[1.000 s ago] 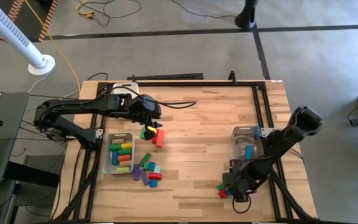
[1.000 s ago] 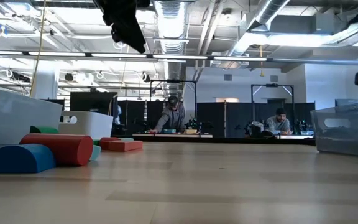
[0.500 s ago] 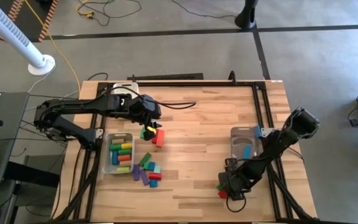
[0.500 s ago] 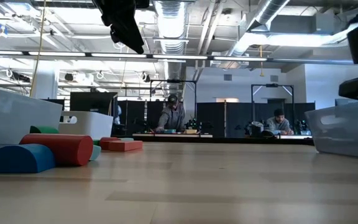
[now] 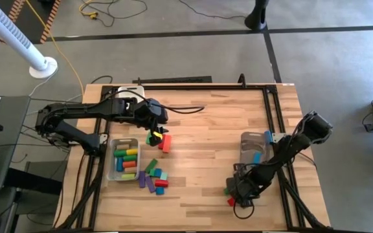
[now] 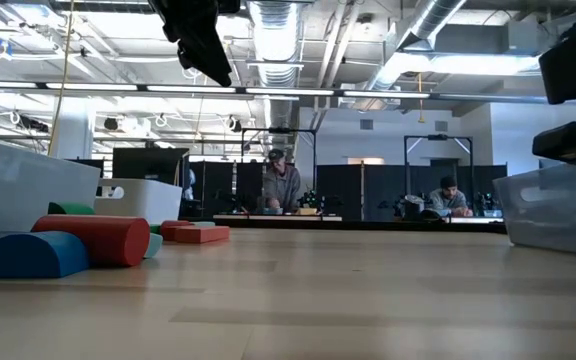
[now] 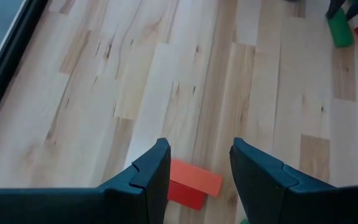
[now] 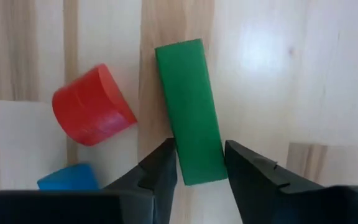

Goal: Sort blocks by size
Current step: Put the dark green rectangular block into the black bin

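Two sets of jaws here, so starting with the busy one: the right gripper (image 8: pixel 196 167) is low over the counter's front-right part, and its jaws are clamped on the near end of a green bar (image 8: pixel 188 109), one finger on each long side. The bar lies flat on the wood. Just beside it sits a red cylinder (image 8: pixel 92 104) tipped on its side, and a bit of a blue block (image 8: pixel 67 177) peeks out near the left finger. Pretty sure none of those three touch each other, but the blue one is half hidden.

The left gripper (image 7: pixel 199 168) hangs above the counter's left-middle, jaws apart with nothing between them. Right below it lies a flat red block (image 7: pixel 191 183), partly covered by the fingers.

From overhead, a clear bin on the left (image 5: pixel 113 163) holds a bunch of coloured blocks, and a loose pile of blocks (image 5: pixel 153 177) sits just beside it on the wood counter (image 5: pixel 199 142). Another clear bin on the right (image 5: pixel 248 147) has a blue block inside.

In the low view people sit at desks far behind the counter. I can't make out any writing or labels on anything.
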Tool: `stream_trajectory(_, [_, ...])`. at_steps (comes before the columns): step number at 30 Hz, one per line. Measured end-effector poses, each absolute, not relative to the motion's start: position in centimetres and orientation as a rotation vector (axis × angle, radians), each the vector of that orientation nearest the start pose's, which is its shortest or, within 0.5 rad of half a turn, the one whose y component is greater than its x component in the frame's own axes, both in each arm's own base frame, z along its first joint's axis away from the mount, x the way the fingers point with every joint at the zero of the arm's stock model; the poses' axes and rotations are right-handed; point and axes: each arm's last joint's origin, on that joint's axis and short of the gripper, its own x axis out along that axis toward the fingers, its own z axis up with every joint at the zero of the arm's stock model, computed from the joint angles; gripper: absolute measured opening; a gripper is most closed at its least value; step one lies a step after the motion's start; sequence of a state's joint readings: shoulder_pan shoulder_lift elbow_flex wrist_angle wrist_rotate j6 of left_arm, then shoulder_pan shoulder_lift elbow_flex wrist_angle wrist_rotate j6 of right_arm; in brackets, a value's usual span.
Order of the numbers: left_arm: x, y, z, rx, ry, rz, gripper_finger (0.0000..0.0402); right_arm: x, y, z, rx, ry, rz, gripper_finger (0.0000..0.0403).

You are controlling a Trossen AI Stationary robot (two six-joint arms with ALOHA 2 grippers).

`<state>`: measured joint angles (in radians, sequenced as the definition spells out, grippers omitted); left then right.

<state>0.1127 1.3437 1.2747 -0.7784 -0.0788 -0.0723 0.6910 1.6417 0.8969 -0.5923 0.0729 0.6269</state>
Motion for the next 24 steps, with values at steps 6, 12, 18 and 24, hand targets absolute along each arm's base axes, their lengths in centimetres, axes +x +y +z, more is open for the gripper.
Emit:
stream_trajectory(6, [27.1,3.3,33.1,-0.062,0.844,0.201,0.0157,21.9,17.9,16.0,-0.016,1.379,0.104,0.0191])
stream_trajectory(12, [27.2,3.3,33.2,-0.057,0.835,0.200,0.0157,22.2,17.8,16.3,-0.020,1.374,0.116,0.0204])
stream_trajectory(18, [27.2,3.3,33.2,-0.058,0.836,0.200,0.0157,22.7,17.2,16.3,-0.017,1.392,0.156,0.0211])
stream_trajectory(24, [27.2,3.3,33.1,-0.060,0.839,0.201,0.0157,23.3,16.5,16.4,0.008,1.423,0.232,0.0215])
